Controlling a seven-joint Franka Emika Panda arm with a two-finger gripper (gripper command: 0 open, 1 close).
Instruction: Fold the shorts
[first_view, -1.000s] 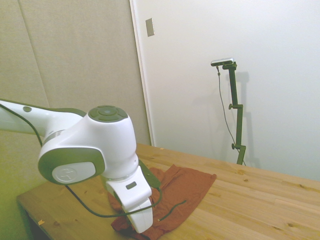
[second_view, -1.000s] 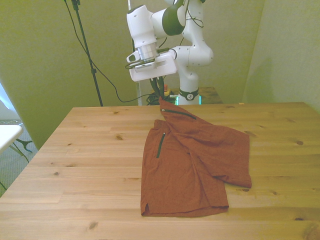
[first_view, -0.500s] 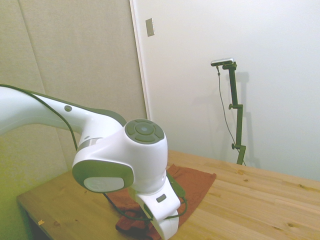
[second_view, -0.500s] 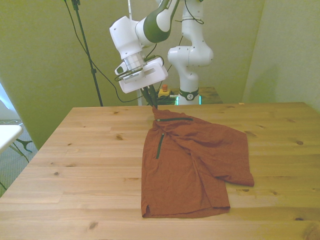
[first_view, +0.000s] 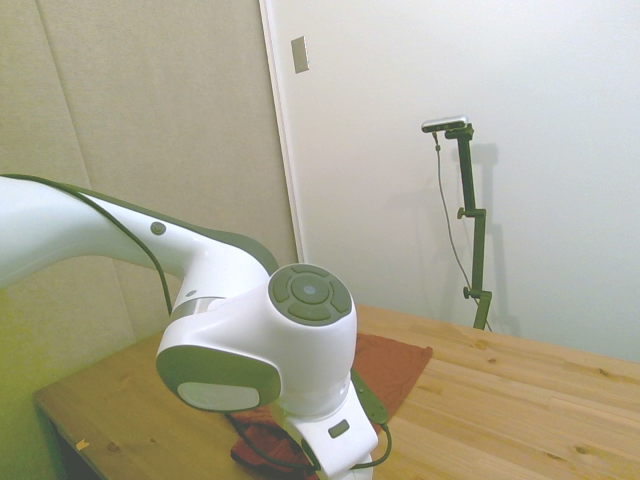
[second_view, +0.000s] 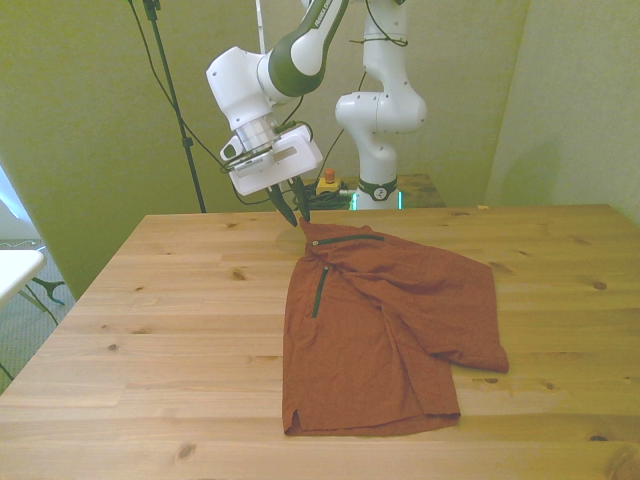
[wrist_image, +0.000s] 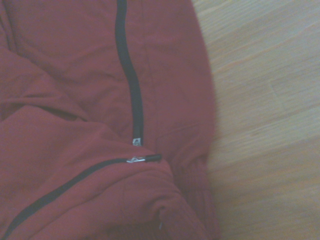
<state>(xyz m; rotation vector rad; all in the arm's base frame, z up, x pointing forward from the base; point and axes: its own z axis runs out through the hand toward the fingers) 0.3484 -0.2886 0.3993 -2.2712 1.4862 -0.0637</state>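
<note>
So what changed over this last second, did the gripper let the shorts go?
It looks so. The gripper moved toward the front view's left and lowered the far corner it had held up. That corner now lies flat and the fingers appear open just above the shorts. The rest of the shorts and the table stayed as they were.
</note>
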